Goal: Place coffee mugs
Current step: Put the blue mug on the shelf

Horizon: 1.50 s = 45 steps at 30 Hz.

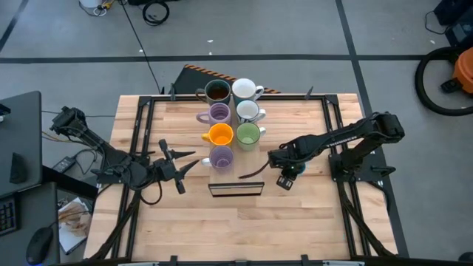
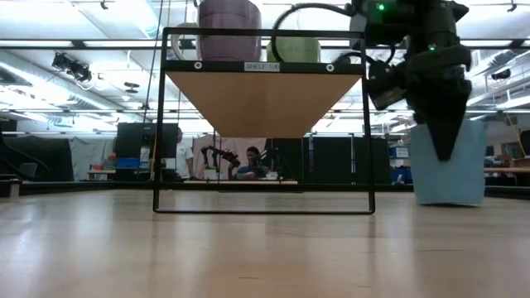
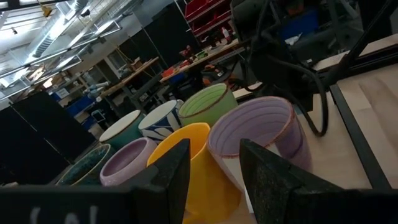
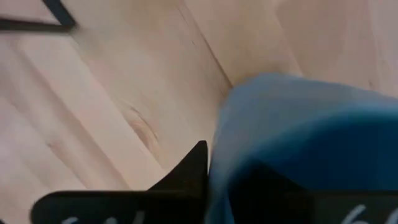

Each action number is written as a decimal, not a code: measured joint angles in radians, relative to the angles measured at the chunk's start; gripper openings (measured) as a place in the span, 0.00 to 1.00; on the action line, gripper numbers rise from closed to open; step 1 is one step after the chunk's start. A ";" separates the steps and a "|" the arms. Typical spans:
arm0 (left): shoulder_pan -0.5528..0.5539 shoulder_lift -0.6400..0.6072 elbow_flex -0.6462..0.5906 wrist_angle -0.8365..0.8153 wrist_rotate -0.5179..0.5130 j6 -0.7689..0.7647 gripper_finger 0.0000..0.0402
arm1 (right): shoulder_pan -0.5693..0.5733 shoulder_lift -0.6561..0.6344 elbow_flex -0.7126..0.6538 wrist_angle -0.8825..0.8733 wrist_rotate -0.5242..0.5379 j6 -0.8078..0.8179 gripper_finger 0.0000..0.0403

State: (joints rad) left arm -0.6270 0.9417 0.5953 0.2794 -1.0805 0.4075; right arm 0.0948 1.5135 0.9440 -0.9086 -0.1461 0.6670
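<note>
Seven coffee mugs stand in two rows on a black-framed shelf (image 2: 265,66): dark brown (image 1: 216,91), white (image 1: 244,89), lilac (image 1: 219,113), white (image 1: 248,111), orange (image 1: 220,134), green (image 1: 248,134) and lilac (image 1: 222,156). A blue mug (image 2: 468,178) stands by its base on the table, right of the shelf. My right gripper (image 2: 445,153) points down at its rim, shut on it. My left gripper (image 1: 176,167) hangs level to the left of the mugs, open, with nothing between its fingers (image 3: 267,180). My right gripper has the blue mug's side wall at the rim (image 4: 225,155) between its fingers. One finger (image 4: 194,167) is outside the wall and the other reaches into the hollow. The fingers come from above, pointing down. The mug stands upright with its base on the table.
The shelf's front frame (image 1: 236,189) lies just left of the right gripper. A cable (image 1: 253,173) runs between them. Black rails (image 1: 334,125) border the table on both sides. Bare wood (image 1: 244,229) stretches toward the near edge.
</note>
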 joint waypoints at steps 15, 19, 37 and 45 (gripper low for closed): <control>0.000 0.000 0.000 -0.001 0.000 0.006 0.36 | 0.064 -0.024 0.118 -0.055 0.084 -0.289 0.42; 0.000 0.000 0.000 -0.005 0.000 0.003 0.36 | 0.131 -0.045 0.121 -0.139 0.187 -0.447 0.44; 0.000 0.000 0.000 -0.005 0.000 0.004 0.36 | 0.221 -0.049 -0.015 -0.182 0.288 -0.669 0.24; 0.000 0.000 0.000 -0.004 0.000 0.004 0.36 | 0.208 -0.047 0.032 -0.160 0.193 -0.503 0.06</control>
State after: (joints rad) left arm -0.6270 0.9417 0.5953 0.2752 -1.0805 0.4111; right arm 0.3033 1.4670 0.9760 -1.0684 0.0473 0.1642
